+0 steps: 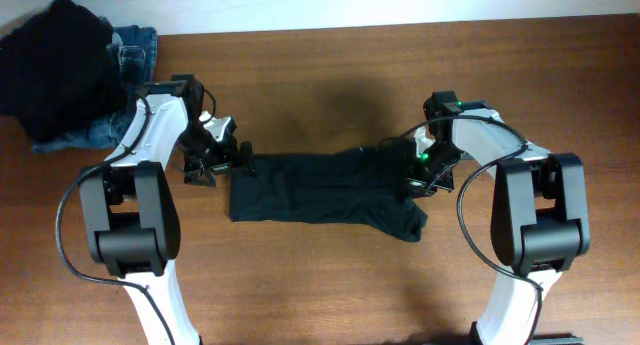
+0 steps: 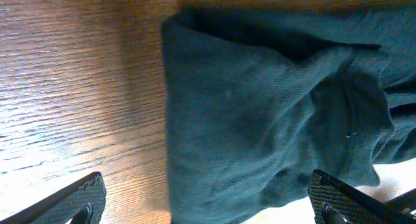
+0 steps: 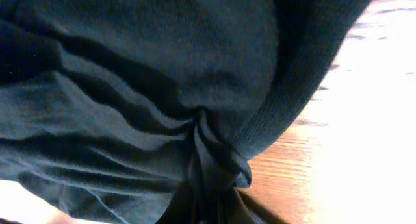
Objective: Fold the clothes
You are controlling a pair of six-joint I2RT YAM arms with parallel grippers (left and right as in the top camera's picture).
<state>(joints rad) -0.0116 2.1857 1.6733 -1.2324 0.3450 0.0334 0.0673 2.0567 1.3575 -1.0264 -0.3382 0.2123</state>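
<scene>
1. Right wrist view is showing the risk at its source. The right gripper (image 1: 420, 175) is biting only a thin pucker of the T-shirt (image 3: 130, 87), so a lift may be slipping that small bite free or raising one layer alone.
2. Further out, the shirt is lying as a long, creased band across the table (image 1: 400, 65). With its left end unpinned, a pull from the right would likely be dragging the whole band rather than folding it.
3. The right claw's jaws are pressing together on gathered cloth at the shirt's right end.
4. The left gripper (image 1: 215, 160) is hovering with its jaws spread wide over the shirt's left edge, gripping nothing.
5. The jeans (image 1: 130, 50) are lying at the table's far left, well apart.
</scene>
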